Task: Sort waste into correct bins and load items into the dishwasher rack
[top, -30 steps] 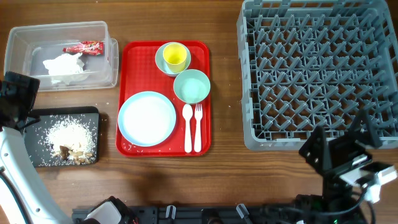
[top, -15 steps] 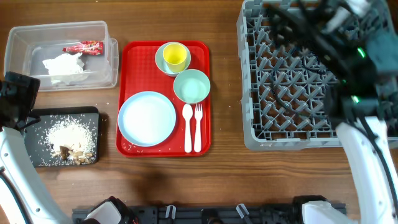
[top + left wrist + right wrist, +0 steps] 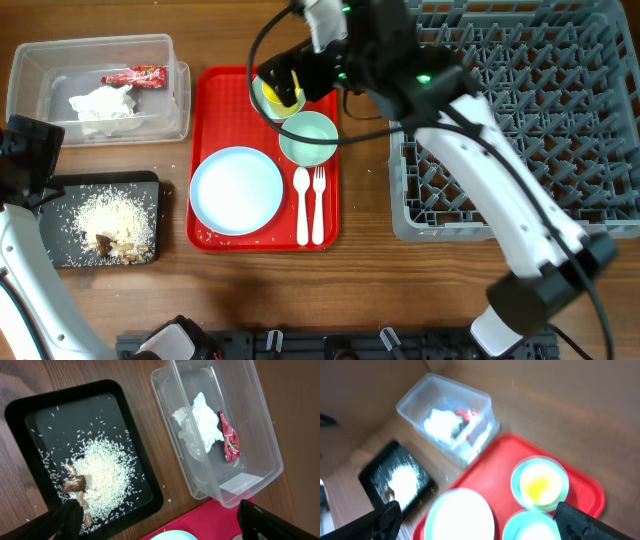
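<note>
right pincer [image 3: 284, 84] | swung off rack [image 3: 520, 120] | now above yellow cup [image 3: 540, 483]

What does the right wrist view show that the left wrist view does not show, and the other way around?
Only the right wrist view: the yellow cup inside the pale-blue bowl, and the mint-green bowl. Only the left wrist view: the brown scraps as separate pieces in the rice; the other view blurs them. Both: the clear tub with the napkin and red wrapper, the black tray, part of the red tray and of the plate.
</note>
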### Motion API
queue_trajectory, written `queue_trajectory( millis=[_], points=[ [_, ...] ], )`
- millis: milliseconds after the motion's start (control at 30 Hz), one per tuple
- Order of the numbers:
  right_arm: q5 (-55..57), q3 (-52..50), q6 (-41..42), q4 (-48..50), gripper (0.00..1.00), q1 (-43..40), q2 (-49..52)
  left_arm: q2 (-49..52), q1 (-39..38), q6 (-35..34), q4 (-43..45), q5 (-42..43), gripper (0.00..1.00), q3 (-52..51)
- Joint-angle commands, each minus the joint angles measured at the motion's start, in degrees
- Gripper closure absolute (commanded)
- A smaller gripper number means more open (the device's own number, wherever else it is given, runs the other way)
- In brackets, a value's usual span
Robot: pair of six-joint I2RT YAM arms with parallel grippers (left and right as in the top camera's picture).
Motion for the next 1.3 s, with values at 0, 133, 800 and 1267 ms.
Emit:
queue_trajectory(
  millis=[0, 133, 800, 1267],
  points=[
    [1.1, 2.0, -1.0, -1.8, 0.00, 0.0, 4.7, -0.1, 0.3, 0.1, 0.2, 0.0, 0.00, 0.7],
    [1.2, 1.9, 7.3, 1.5, 0.00, 0.0, 7.6, -0.1, 0.3, 0.1, 0.2, 0.0, 0.00, 0.7],
    [21.0, 0.7, 5.6, 0.5, 0.37, 7.2, 24.1, -0.1, 0.3, 0.1, 0.2, 0.0, 0.00, 0.7],
    [26.1, 0.7, 7.4, -1.1, 0.43, 9.5, 30.9, -0.1, 0.3, 0.1, 0.2, 0.0, 0.00, 0.7]
  ],
)
